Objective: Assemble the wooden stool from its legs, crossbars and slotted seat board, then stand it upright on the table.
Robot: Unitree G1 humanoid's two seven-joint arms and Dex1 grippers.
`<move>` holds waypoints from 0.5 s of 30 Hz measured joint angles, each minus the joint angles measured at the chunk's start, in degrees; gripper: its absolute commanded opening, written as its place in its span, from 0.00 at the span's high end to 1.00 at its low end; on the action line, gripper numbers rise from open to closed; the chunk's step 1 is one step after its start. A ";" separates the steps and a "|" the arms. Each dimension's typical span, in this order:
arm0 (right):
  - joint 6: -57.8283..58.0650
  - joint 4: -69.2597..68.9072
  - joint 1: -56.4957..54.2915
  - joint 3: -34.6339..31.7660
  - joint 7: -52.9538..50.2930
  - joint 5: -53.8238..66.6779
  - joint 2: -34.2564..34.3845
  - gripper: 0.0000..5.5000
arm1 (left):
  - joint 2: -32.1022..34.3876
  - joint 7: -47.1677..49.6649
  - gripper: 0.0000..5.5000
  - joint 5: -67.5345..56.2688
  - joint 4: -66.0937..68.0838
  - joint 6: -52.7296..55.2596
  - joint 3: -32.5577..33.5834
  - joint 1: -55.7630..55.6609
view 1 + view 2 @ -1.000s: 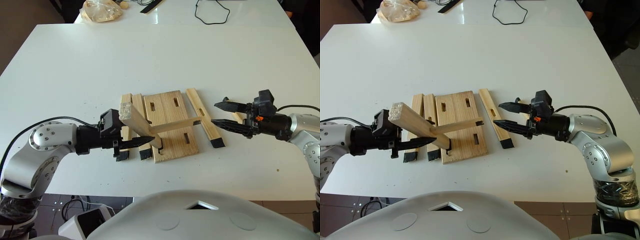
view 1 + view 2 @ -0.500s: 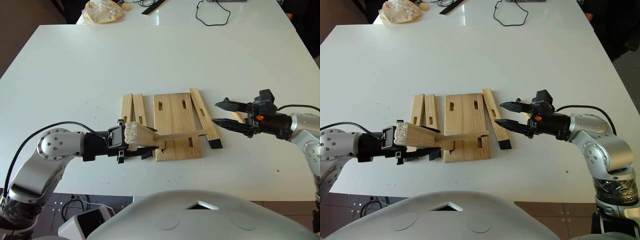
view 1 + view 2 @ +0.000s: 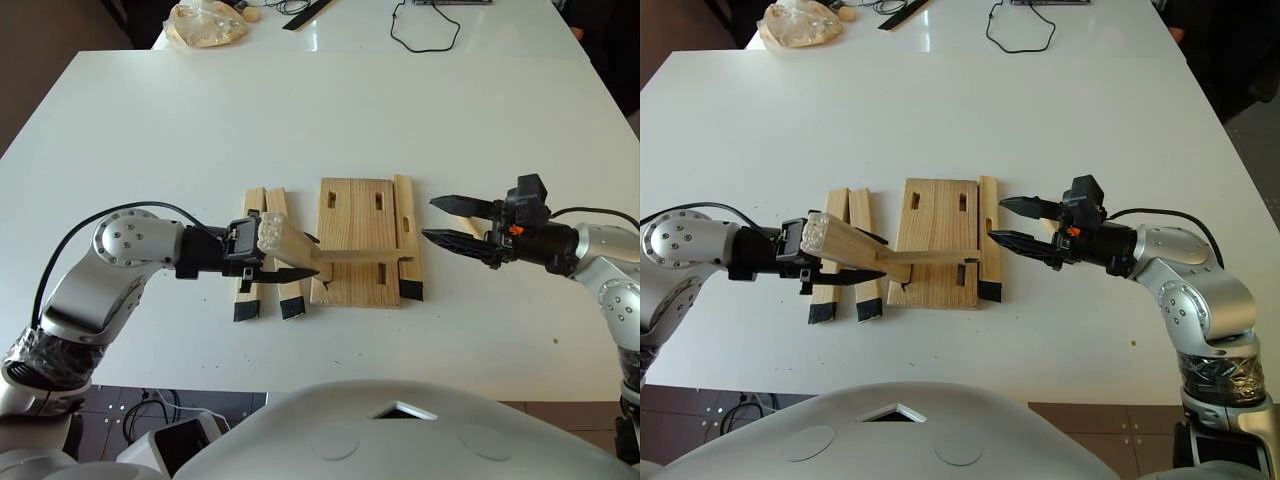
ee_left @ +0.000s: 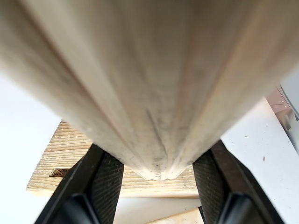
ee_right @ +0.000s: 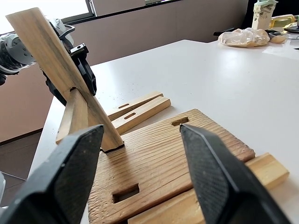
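The slotted seat board (image 3: 365, 215) lies flat mid-table. My left gripper (image 3: 296, 272) is shut on a thick wooden leg (image 3: 280, 240), held tilted with its lower end on the board's near left corner. A thin crossbar (image 3: 362, 257) runs from that leg across the board. In the left wrist view the leg (image 4: 154, 84) sits between the black fingers (image 4: 105, 179). My right gripper (image 3: 429, 220) hovers open just right of the board, its fingers (image 5: 70, 177) wide apart. A third leg (image 3: 405, 235) lies along the board's right edge.
Two loose legs (image 3: 268, 255) with black tips lie side by side left of the board, under my left gripper. A plastic bag (image 3: 205, 22) and a black cable (image 3: 425, 30) sit at the table's far edge. Bare white table surrounds the parts.
The seat board has slid right and turned square to me, and the right-hand leg now lies flush against it. My left gripper has carried the leg and crossbar only a little way. The right gripper has barely moved.
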 measured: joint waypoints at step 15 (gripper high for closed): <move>-1.59 1.09 -0.14 0.67 -0.88 -2.02 0.55 0.45 | 0.57 2.68 0.41 9.52 4.58 8.47 -2.97 2.31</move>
